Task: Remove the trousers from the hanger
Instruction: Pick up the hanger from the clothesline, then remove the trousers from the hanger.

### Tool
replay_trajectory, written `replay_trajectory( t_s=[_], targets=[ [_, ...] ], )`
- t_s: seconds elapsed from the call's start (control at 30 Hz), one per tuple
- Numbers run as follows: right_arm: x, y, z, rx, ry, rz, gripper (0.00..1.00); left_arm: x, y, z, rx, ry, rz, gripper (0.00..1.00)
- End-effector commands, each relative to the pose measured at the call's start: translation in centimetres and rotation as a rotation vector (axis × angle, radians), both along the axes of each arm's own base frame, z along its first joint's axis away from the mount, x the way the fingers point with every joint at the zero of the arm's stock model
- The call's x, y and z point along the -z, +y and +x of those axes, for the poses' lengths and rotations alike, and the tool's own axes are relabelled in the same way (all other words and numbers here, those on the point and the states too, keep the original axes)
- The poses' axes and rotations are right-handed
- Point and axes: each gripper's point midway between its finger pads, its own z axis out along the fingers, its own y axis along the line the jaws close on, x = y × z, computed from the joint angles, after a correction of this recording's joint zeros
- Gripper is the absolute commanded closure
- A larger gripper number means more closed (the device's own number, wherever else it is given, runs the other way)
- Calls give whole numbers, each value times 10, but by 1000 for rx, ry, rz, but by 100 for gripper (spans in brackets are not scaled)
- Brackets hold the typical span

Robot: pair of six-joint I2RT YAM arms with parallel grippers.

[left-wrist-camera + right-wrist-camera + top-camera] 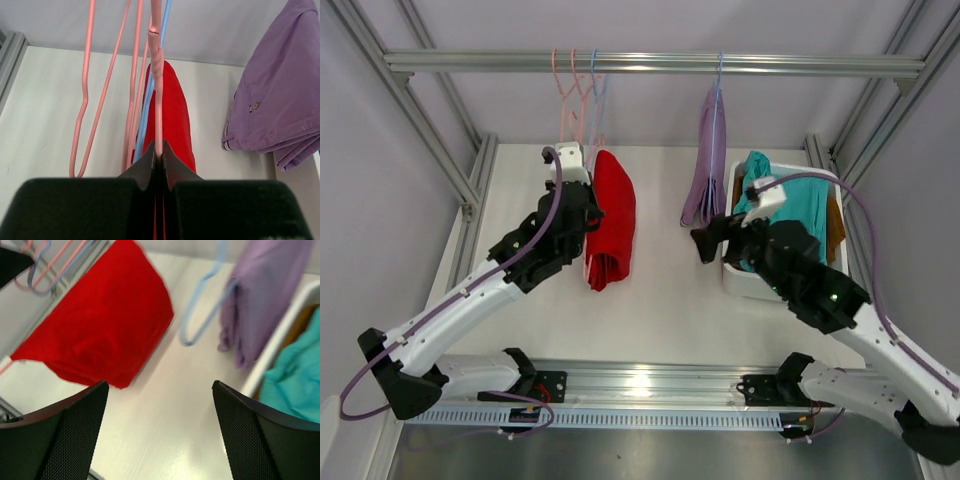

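The left fingers are pressed together on a pink hanger, probably to steady it while the red trousers hanging there are pulled off. The right fingers stand wide and hold nothing, between the lavender trousers on their blue hanger and the white bin. The bin holds 2 pairs, the teal trousers and the brown trousers. Only the left wrist view shows the pinch. Only the top view shows the rail.
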Motion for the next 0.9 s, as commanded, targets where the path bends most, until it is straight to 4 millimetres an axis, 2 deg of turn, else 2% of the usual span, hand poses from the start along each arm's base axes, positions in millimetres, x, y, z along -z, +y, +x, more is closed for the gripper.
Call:
replay_trajectory(
  t_s=[0.0, 0.07, 0.1, 0.3, 0.6, 0.67, 0.7, 0.87],
  targets=[
    [20, 44, -4, -31, -36, -89, 11, -35, 12, -4, -38, -111, -66, 100],
    [35, 65, -7, -44, -49, -152, 10, -32, 15, -5, -47, -108, -57, 100],
    [36, 76, -11, -46, -66, -159, 10, -30, 15, -5, -46, -105, -54, 100],
    [51, 116, -5, -61, -94, -204, 10, -21, 14, -6, -37, -84, -47, 100],
    [61, 171, -10, -168, -101, -197, 10, -22, 15, -8, -32, -78, -59, 100],
    [69, 180, -10, -188, -94, -201, 10, -20, 13, -7, -24, -71, -62, 100],
    [65, 187, -11, -202, -104, -173, 10, -17, 13, -7, -22, -60, -61, 99],
    [69, 204, -11, -237, -103, -155, 11, -13, 10, -3, -4, -33, -83, 100]
  ],
)
